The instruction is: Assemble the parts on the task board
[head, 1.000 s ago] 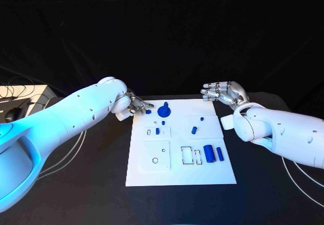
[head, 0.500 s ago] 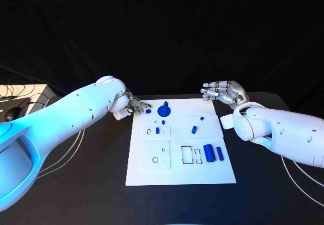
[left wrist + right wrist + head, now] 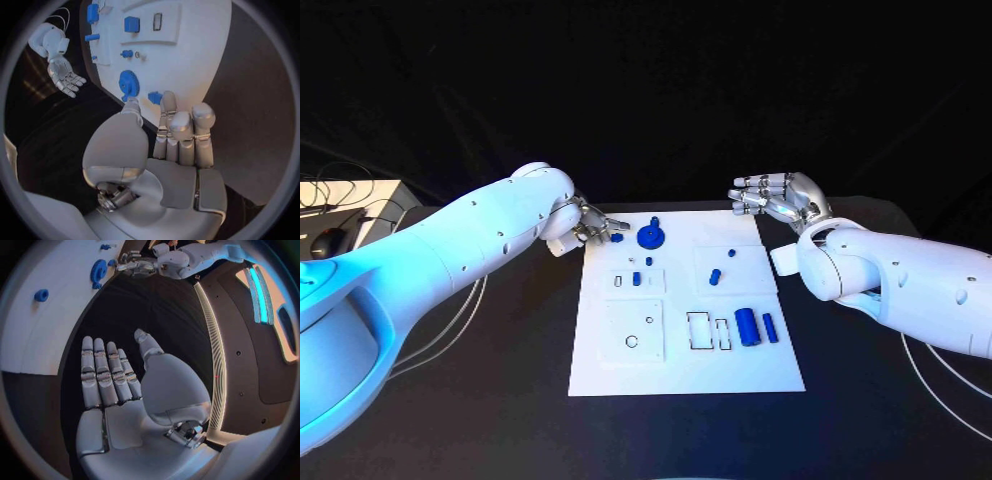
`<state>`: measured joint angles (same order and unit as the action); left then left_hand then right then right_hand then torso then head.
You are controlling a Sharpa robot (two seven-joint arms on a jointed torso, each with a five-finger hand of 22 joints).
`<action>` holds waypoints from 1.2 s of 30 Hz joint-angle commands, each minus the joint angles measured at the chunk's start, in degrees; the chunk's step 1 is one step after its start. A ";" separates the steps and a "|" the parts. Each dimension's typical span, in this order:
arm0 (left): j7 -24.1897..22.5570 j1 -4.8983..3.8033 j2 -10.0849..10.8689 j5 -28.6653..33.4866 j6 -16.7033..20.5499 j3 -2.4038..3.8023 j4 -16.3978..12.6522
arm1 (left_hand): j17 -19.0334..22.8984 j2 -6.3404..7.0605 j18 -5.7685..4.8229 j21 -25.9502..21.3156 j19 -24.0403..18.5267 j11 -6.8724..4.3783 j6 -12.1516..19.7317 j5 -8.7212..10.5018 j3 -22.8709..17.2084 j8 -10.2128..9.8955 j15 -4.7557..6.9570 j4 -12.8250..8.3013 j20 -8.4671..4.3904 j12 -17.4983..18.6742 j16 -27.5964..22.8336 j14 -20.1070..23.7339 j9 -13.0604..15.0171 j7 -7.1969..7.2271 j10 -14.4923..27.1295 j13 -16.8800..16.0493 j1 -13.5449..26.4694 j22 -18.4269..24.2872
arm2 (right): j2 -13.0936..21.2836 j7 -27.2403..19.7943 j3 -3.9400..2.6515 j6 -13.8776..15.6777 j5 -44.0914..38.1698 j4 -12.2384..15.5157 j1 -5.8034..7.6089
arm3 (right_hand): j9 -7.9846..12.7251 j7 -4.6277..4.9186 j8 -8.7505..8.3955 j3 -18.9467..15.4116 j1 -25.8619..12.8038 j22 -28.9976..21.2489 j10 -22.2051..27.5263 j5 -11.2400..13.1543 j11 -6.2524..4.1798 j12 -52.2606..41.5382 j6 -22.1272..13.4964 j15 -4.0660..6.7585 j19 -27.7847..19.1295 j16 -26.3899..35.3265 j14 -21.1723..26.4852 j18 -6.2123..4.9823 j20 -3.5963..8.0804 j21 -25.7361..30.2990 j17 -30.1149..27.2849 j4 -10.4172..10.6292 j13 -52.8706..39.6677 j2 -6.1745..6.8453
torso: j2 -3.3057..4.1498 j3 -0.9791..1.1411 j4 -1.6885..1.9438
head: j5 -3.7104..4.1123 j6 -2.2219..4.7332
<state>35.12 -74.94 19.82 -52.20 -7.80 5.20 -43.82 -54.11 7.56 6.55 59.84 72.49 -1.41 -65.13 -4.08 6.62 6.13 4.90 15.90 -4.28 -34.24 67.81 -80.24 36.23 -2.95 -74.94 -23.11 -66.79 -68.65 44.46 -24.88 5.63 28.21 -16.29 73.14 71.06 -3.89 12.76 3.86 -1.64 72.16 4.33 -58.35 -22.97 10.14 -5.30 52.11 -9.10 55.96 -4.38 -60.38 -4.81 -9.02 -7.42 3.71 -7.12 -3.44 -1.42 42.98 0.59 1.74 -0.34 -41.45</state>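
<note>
The task board (image 3: 687, 375) — a flat, matte white plate with shallow cut-out sockets — lies mid-table. The left hand (image 3: 584, 225), fingers curled and holding nothing, hovers at the board's far left corner, just beside a small blue part (image 3: 616, 238) and the toothed round part (image 3: 651, 239). The right hand (image 3: 780, 198) (spread, holding nothing) waits beyond the far right corner. To pick cleanly, I'd pinch the small part squarely — smooth plastic slips.
</note>
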 commanded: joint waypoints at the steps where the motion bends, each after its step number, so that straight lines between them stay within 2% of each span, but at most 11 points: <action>1: 0.33 -0.08 -0.46 -1.37 -1.00 -0.17 0.37 | 0.07 0.60 0.52 -0.18 0.18 0.03 0.18 0.24 -0.14 0.28 -0.36 0.19 0.40 -0.98 -0.37 -0.13 -1.70 -0.25 0.79 -0.24 0.27 -0.01 | -0.06 -0.64 -0.04 -0.52 -0.06 0.09 0.02 | 0.05 0.09 -0.16 0.29 -0.11 -0.10 0.11 -0.22 -0.12 -0.17 0.10 0.12 -0.17 0.34 0.34 0.02 0.13 -0.05 -0.04 0.17 0.04 -0.03 | 0.08 0.08 -0.08 | 0.02 0.04; 9: 0.84 -0.08 -1.37 -2.84 -1.78 -0.73 1.28 | 0.12 0.31 0.54 -0.32 0.10 0.06 0.29 0.24 -0.19 0.58 -0.37 0.09 0.40 -1.25 -0.41 -0.10 -1.83 -0.24 0.86 -0.26 0.05 0.06 | -0.14 -0.64 -0.04 -0.57 -0.07 0.13 0.02 | 0.05 0.09 -0.16 0.29 -0.11 -0.10 0.11 -0.22 -0.12 -0.17 0.10 0.12 -0.17 0.34 0.34 0.02 0.13 -0.05 -0.04 0.17 0.04 -0.03 | 0.16 0.08 -0.16 | 0.10 0.02; 13: 1.16 -0.07 -1.68 -3.19 -1.84 -0.92 1.58 | 0.12 0.05 0.53 -0.37 0.10 0.05 0.29 0.26 -0.19 0.83 -0.37 0.09 0.39 -1.43 -0.42 -0.10 -1.84 -0.20 0.97 -0.28 0.17 0.08 | -0.14 -0.63 -0.04 -0.58 -0.07 0.16 0.02 | 0.05 0.09 -0.16 0.29 -0.11 -0.10 0.11 -0.22 -0.12 -0.17 0.10 0.12 -0.17 0.34 0.34 0.02 0.13 -0.05 -0.04 0.17 0.04 -0.03 | 0.12 0.12 -0.04 | 0.29 -0.09; 16: 1.46 -0.07 -1.82 -3.66 -1.84 -0.98 1.76 | 0.08 -0.19 0.51 -0.26 0.24 -0.07 0.27 0.19 -0.30 1.52 -0.28 -0.17 0.37 -1.76 -0.38 -0.18 -1.57 -0.04 0.96 -0.34 0.14 0.00 | -0.17 -0.63 -0.04 -0.59 -0.07 0.15 0.02 | 0.05 0.09 -0.16 0.29 -0.11 -0.10 0.11 -0.22 -0.12 -0.17 0.10 0.12 -0.17 0.34 0.34 0.02 0.13 -0.05 -0.04 0.17 0.04 -0.03 | 0.01 0.13 0.02 | 0.35 -0.30; 18: 1.74 -0.08 -1.90 -4.14 -1.98 -1.01 1.88 | 0.01 -0.61 0.49 -0.11 0.34 -0.26 0.33 0.07 -1.84 2.56 -0.20 -1.00 0.37 -2.47 -0.31 -0.21 -0.98 0.13 1.02 -0.63 -0.17 -0.13 | -0.18 -0.64 -0.04 -0.59 -0.07 0.16 0.02 | 0.05 0.09 -0.16 0.29 -0.11 -0.10 0.11 -0.22 -0.12 -0.17 0.10 0.12 -0.17 0.34 0.34 0.02 0.13 -0.05 -0.04 0.17 0.04 -0.03 | 0.00 0.15 0.04 | 0.32 -0.30; 20: 1.99 -0.08 -1.99 -4.68 -2.20 -1.02 2.00 | -0.06 0.02 0.46 -0.03 0.39 -0.35 0.62 0.04 -4.31 3.69 -0.12 -1.22 0.31 -3.24 -0.24 -0.22 -0.29 0.28 1.19 -0.87 0.02 -0.21 | -0.18 -0.64 -0.04 -0.60 -0.07 0.19 0.02 | 0.05 0.09 -0.16 0.29 -0.11 -0.10 0.11 -0.22 -0.12 -0.17 0.10 0.12 -0.17 0.34 0.34 0.02 0.13 -0.05 -0.04 0.17 0.04 -0.03 | 0.00 0.10 0.06 | 0.36 -0.46; 22: 2.20 -0.09 -2.07 -5.19 -2.50 -1.03 2.09 | -0.06 -0.04 0.43 -0.03 0.40 -0.42 0.73 -0.01 -5.20 4.42 -0.04 -1.63 0.27 -3.86 -0.24 -0.23 0.08 0.41 1.25 -1.04 -0.03 -0.23 | -0.19 -0.64 -0.04 -0.61 -0.07 0.20 0.02 | 0.05 0.09 -0.16 0.29 -0.11 -0.10 0.11 -0.22 -0.12 -0.17 0.10 0.12 -0.17 0.34 0.34 0.02 0.13 -0.05 -0.04 0.17 0.04 -0.03 | -0.01 0.11 0.09 | 0.37 -0.47; 24: 2.53 -0.11 -2.23 -5.90 -3.02 -1.04 2.22 | -0.05 0.75 0.37 -0.05 0.42 -0.61 0.75 0.05 -8.59 5.76 0.10 -2.25 0.17 -4.78 -0.27 -0.23 1.00 0.70 1.35 -1.40 -0.03 -0.24 | -0.20 -0.64 -0.04 -0.61 -0.07 0.23 0.02 | 0.05 0.09 -0.16 0.29 -0.11 -0.10 0.11 -0.22 -0.12 -0.17 0.10 0.12 -0.17 0.34 0.34 0.02 0.13 -0.05 -0.04 0.17 0.04 -0.03 | -0.04 0.10 0.06 | 0.32 -0.49; 27: 3.00 -0.15 -2.52 -7.09 -3.70 -1.06 2.34 | -0.09 0.76 0.29 0.04 0.48 -0.70 1.08 0.01 -10.49 7.04 0.18 -3.53 0.12 -5.44 -0.27 -0.21 1.71 0.81 1.58 -1.53 0.09 -0.34 | -0.21 -0.65 -0.04 -0.61 -0.07 0.28 0.02 | 0.05 0.09 -0.16 0.29 -0.11 -0.10 0.11 -0.22 -0.12 -0.17 0.10 0.12 -0.17 0.34 0.34 0.02 0.13 -0.05 -0.04 0.17 0.04 -0.03 | -0.07 0.09 0.02 | 0.28 -0.49; 36: 4.12 -0.23 -3.63 -10.44 -4.41 -1.59 2.45 | -0.62 1.53 0.04 0.79 1.02 -0.97 1.05 0.23 -10.53 8.46 0.38 -3.47 -0.14 -6.45 0.15 -0.39 2.12 1.19 1.40 -1.85 0.90 -0.88 | -0.26 -0.67 -0.04 -0.64 -0.07 0.46 0.02 | 0.03 0.07 -0.14 0.21 -0.09 -0.09 0.07 -0.23 -0.15 -0.19 0.32 0.13 -0.14 0.32 0.31 0.02 0.13 -0.04 -0.03 0.21 0.04 -0.06 | -0.01 0.07 -0.04 | 0.32 -0.44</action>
<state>37.58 -75.57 16.43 -59.86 -9.94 3.84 -41.42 -54.70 8.62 6.59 60.30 73.20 -2.04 -64.19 -4.08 -3.88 14.33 5.12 12.19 -4.58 -40.41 67.61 -80.46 38.44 -2.24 -73.70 -24.90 -65.72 -69.49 44.24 -24.86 5.63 28.17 -16.29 73.51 71.07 -3.89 12.75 3.86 -1.65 72.16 4.32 -58.35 -22.97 10.14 -5.30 52.11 -9.10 55.96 -4.38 -60.39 -4.82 -9.03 -7.42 3.71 -7.12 -3.44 -1.42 42.95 0.69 1.74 -0.07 -41.93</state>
